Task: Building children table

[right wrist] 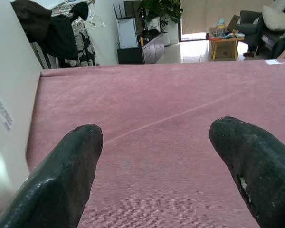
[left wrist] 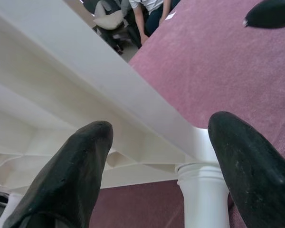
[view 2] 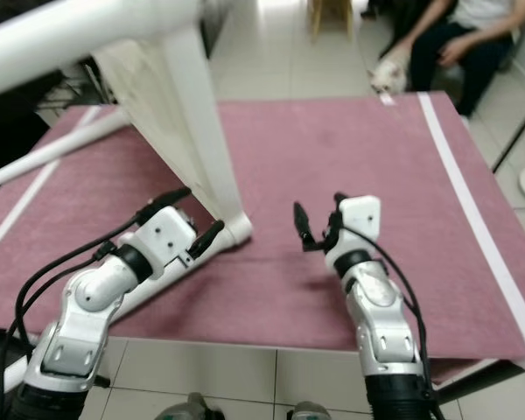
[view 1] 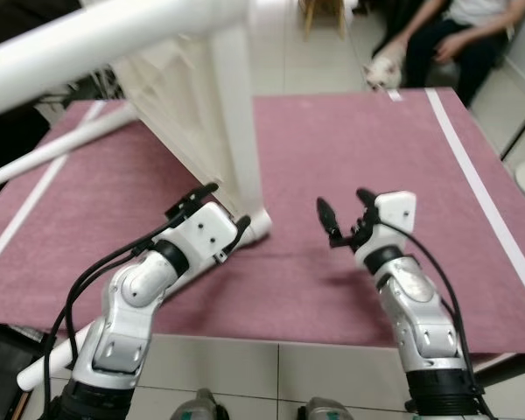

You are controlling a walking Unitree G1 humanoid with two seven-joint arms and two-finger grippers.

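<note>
1. A white plastic children's table (view 1: 192,96) lies tipped on its side on a dusty-pink rug with white stripes (view 1: 376,157), its ribbed underside facing the robot.
2. One white round leg of it (view 1: 238,114) runs toward the robot past the rug's near edge, its top end (view 1: 261,223) at the tabletop's corner resting on the pink pile near the rug's middle.
3. Another white leg (view 1: 48,153) stretches away from the tabletop toward the rug's left edge, and a third thick white tube (view 1: 96,35) crosses the upper left corner of the head views.
4. The left pincer (view 1: 219,210) sits just beside that top end, fingers apart and straddling the leg's top without clamping it; the left wrist view shows the two black fingers (left wrist: 71,175) either side of the leg's collar.
5. The right pincer (view 1: 343,214) hangs above the bare rug, to the right of the leg's top end and apart from it, fingers spread and holding nothing.
6. Beyond the rug's far edge a person in dark trousers (view 1: 459,39) sits, with a small white dog (view 1: 383,70) beside them on the tiled floor (view 1: 289,52).
</note>
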